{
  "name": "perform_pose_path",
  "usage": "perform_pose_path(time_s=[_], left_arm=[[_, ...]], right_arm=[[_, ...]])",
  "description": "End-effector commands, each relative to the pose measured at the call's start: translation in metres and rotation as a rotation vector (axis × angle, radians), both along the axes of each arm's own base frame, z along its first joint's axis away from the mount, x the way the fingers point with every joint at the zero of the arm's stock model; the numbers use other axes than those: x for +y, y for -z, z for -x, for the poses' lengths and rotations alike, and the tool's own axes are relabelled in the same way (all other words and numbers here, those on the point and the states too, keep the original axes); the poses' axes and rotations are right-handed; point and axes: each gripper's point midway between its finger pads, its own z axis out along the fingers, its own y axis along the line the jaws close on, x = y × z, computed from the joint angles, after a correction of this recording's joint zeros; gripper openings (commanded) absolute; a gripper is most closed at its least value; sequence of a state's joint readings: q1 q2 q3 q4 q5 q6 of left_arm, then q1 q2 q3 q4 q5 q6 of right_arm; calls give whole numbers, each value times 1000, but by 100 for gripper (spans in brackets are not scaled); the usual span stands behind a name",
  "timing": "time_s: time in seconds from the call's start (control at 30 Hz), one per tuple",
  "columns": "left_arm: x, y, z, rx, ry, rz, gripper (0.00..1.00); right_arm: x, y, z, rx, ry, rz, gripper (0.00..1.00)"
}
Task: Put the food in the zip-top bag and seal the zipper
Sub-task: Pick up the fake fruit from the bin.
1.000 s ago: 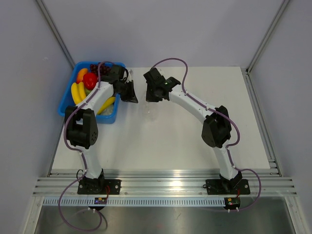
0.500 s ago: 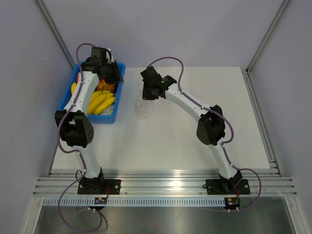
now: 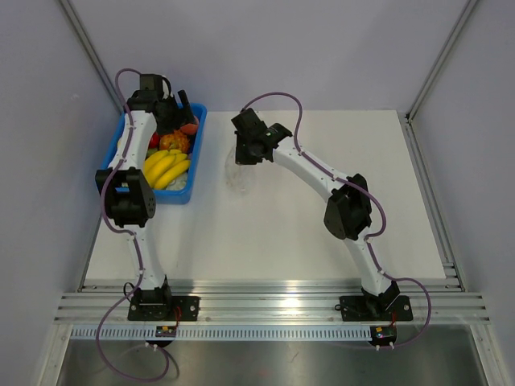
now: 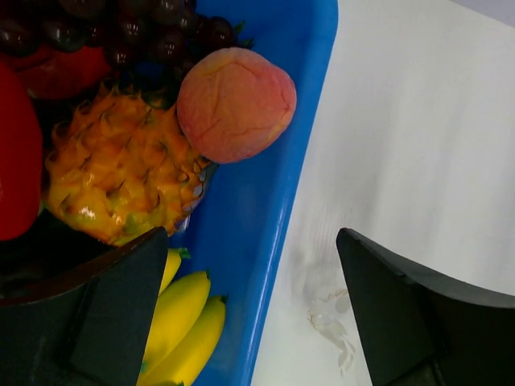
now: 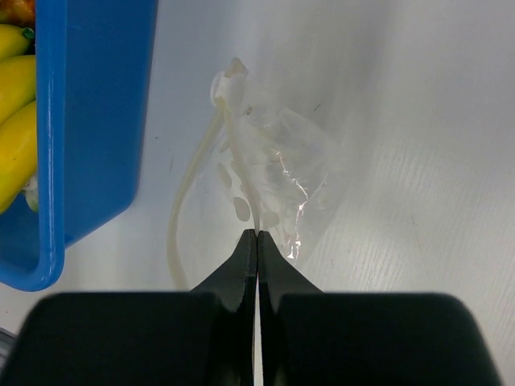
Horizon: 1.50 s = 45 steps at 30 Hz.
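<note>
- The table (image 3: 322, 241) carries the food at its far left. As I judge it, the task has barely begun: nothing is bagged and nothing is sealed.
- The blue bin (image 3: 179, 195) sits at the far left edge, with the bananas (image 3: 165, 167) at its near end and the grapes (image 4: 153, 24) at its far end.
- My left gripper (image 4: 251, 241) hangs over the bin's far end, fingers spread wide with nothing between them. A second ago it was pressed together by the bin's right wall. Since then the arm has swung farther away and opened.
- My right gripper (image 5: 256, 233) is pressed together on the near edge of the zip-top bag (image 5: 278, 165) and seems to pinch it. It has carried the bag a little left, closer to the bin.
- The bag hangs from my right gripper just right of the bin, crumpled and with no food in it. Filling and closing it are both still to do.
- The peach (image 4: 236, 104) is in the bin against the right wall, beyond my open fingers and not yet grasped.
</note>
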State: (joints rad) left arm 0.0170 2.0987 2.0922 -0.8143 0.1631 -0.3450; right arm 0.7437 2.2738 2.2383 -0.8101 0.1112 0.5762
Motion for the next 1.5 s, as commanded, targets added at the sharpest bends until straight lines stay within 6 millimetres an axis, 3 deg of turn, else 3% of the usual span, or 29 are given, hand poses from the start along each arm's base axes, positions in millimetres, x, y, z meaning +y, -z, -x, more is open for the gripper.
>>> perform_pose_path(time_s=[0.0,0.37,0.7,0.97,1.03,1.13,1.27,1.3,1.4,1.43,1.47], left_arm=[[8,-18,-35,-138,-26,-3,88],[11,2,-77,-201,-63,10,91],[8,38,-77,-128,-69,1,86],[4,43,-87,-137,-65,32,86],[4,45,-87,-133,-65,32,78],[5,41,-85,-137,-72,30,65],[8,29,-76,-149,-82,15,57],[9,15,-73,-170,-83,15,57],[9,0,-62,-191,-84,13,51],[7,-21,-57,-230,-77,14,50],[7,-28,-52,-243,-72,17,46]], right_arm=[[11,-17,2,-33,-34,-27,0],[12,-10,8,-12,-53,-33,0],[14,-7,9,-4,-56,-40,0],[13,-4,10,3,-60,-36,0],[14,-4,10,2,-60,-37,0],[14,-4,10,1,-61,-36,0],[14,-4,10,3,-58,-37,0],[13,-3,10,3,-58,-34,0],[12,-2,10,2,-58,-28,0],[12,-4,9,0,-56,-27,0],[11,-1,10,6,-54,-20,0]])
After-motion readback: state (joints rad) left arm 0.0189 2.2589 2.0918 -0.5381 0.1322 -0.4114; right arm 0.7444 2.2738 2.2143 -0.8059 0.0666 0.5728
